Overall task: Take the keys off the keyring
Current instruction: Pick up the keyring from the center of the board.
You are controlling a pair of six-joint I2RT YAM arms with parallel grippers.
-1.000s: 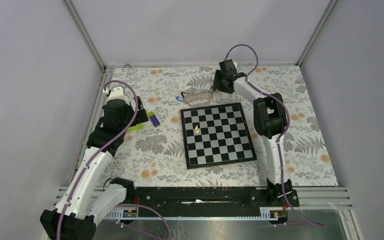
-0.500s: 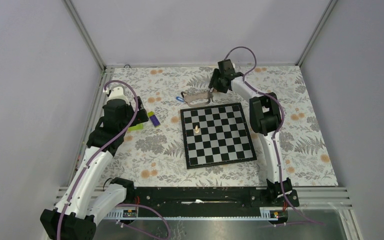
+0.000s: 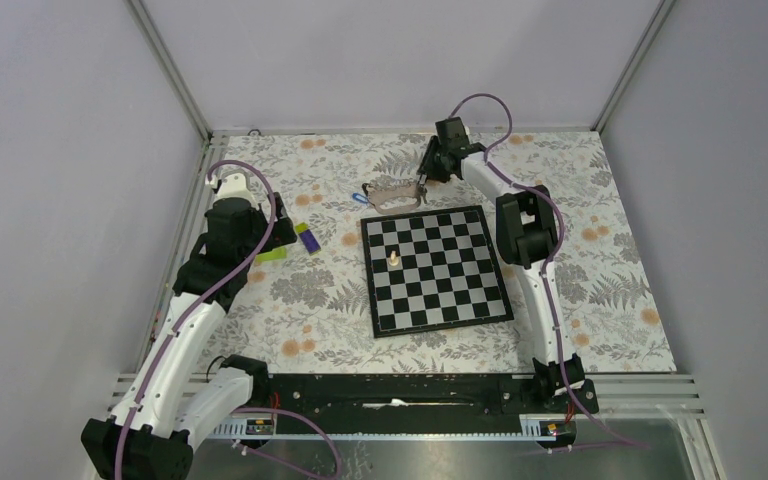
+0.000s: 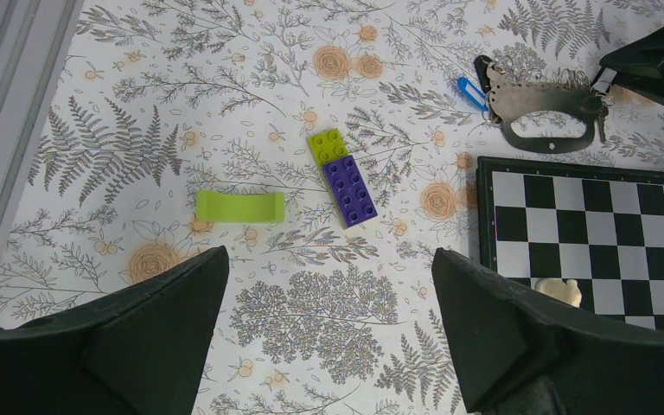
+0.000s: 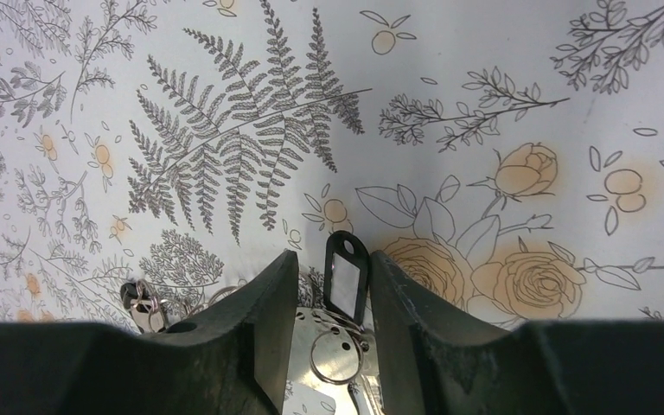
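Holding the left tool wide open and empty, parked over the table above the lime piece and the purple brick, exactly as a second back. No help lent to the job from that side yet.

Passing the chessboard and its lone pawn, neither disturbed.

Finding the keyring flat on the table just past the board's far edge, blue clip at its left end, keys bunched at its right end.

Reaching farthest: right tool, brought lower and a touch leftward over the last second, onto that right end. Narrowed meanwhile from wide to roughly half open, now straddling a black tag and a metal ring. Not clamped (a sliver of gap shows beside the tag), so nothing truly gripped.

Judged from that: approach done, first grasp under way, no key off the ring. Likely to call for pinning the strap with the idle tool, or else dragging the whole floppy bundle along.
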